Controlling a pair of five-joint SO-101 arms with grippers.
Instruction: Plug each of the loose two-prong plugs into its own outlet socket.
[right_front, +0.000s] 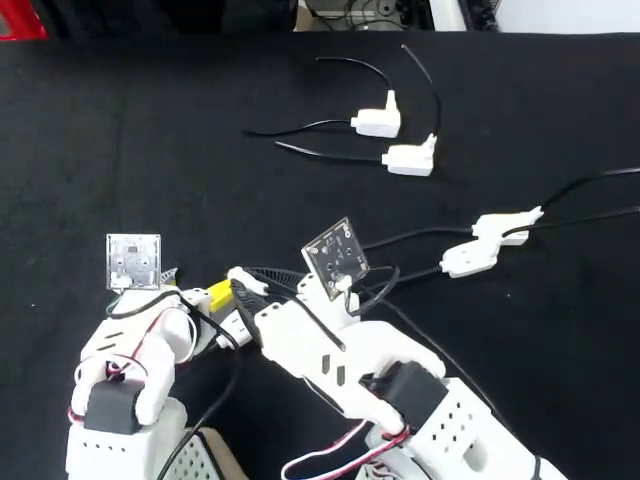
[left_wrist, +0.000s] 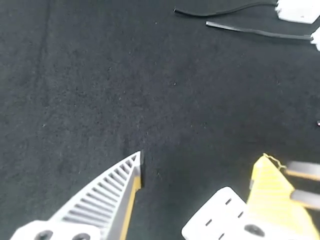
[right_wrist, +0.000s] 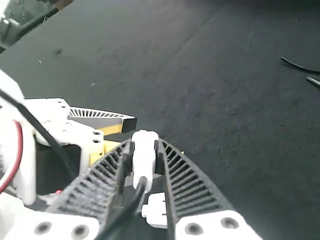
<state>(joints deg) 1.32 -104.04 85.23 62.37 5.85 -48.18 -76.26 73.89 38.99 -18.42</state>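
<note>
Right gripper (right_wrist: 145, 146) clamped on a white plug (right_wrist: 144, 162), just beside the left gripper (left_wrist: 200, 162), which stands apart over the desk (left_wrist: 100, 75). I judge: plug in hand, not yet seated. Next I carry it to the slotted white socket by the left gripper and line its prongs with the slots

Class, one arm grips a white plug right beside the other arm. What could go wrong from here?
1. The right tool, shut on the plug, sits close beside the open left tool; moving either may make them collide.
2. The plug's black cord trails back towards the arm and may snag, pulling the plug askew.
</note>
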